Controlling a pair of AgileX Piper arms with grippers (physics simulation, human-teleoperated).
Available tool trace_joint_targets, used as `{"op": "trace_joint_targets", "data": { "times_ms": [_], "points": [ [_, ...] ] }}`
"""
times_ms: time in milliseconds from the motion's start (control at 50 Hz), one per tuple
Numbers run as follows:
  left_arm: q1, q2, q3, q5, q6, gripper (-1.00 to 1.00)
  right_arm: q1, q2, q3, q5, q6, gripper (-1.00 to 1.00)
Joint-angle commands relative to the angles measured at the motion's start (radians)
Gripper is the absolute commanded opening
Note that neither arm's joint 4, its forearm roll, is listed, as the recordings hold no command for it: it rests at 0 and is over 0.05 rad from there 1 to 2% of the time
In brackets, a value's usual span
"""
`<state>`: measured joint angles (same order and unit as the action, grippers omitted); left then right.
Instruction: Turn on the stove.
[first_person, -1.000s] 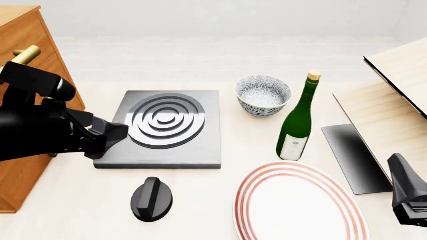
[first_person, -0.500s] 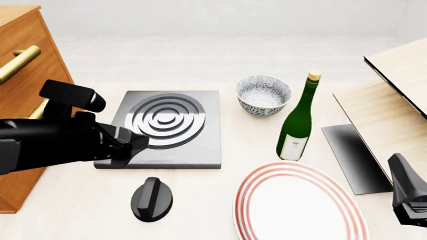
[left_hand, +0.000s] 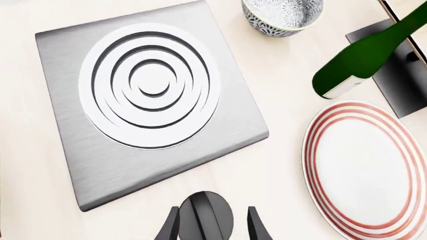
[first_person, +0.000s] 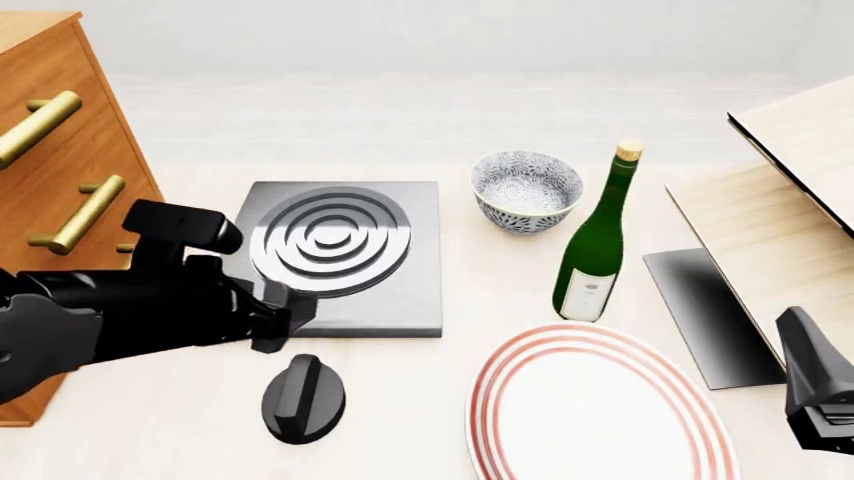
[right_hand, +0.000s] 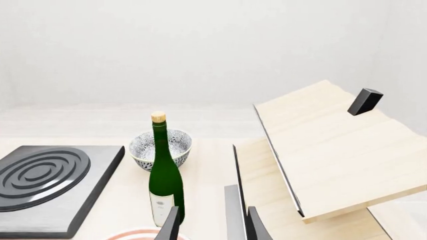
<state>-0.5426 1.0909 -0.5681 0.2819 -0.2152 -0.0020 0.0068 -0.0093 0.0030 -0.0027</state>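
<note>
The stove (first_person: 380, 290) is a flat dark grey slab with silver burner rings, left of the table's middle; it also shows in the left wrist view (left_hand: 147, 100) and the right wrist view (right_hand: 47, 187). Its black ridged knob (first_person: 304, 398) lies on the table just in front of the slab. My left gripper (first_person: 284, 318) hovers over the slab's front left corner, a little above and behind the knob. In the left wrist view its fingers (left_hand: 168, 227) are open and empty, with the knob (left_hand: 205, 216) between them. My right gripper (right_hand: 211, 226) is open and empty at the front right.
A white plate with red rings (first_person: 601, 410) lies right of the knob. A green bottle (first_person: 595, 240) and a patterned bowl (first_person: 527, 190) stand right of the stove. A wooden drawer unit with brass handles (first_person: 60, 215) is at the left. A tilted wooden board structure (first_person: 787, 200) is at the right.
My left arm has swung right and toward the table's front, from beside the drawer unit to the stove's front left corner near the knob. The right arm has not moved.
</note>
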Motion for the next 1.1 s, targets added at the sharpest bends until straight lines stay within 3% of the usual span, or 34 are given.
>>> {"op": "trace_joint_targets", "data": {
  "times_ms": [20,700,1100],
  "points": [
    [-0.003,0.040,0.050,-0.068,-0.035,1.00,0.000,0.000,0.000,0.000,0.000,1.00],
    [-0.015,0.148,0.138,-0.209,-0.111,1.00,0.000,0.000,0.000,0.000,0.000,1.00],
    [0.004,0.186,0.152,-0.246,-0.100,1.00,0.000,0.000,0.000,0.000,0.000,1.00]
  ]
}}
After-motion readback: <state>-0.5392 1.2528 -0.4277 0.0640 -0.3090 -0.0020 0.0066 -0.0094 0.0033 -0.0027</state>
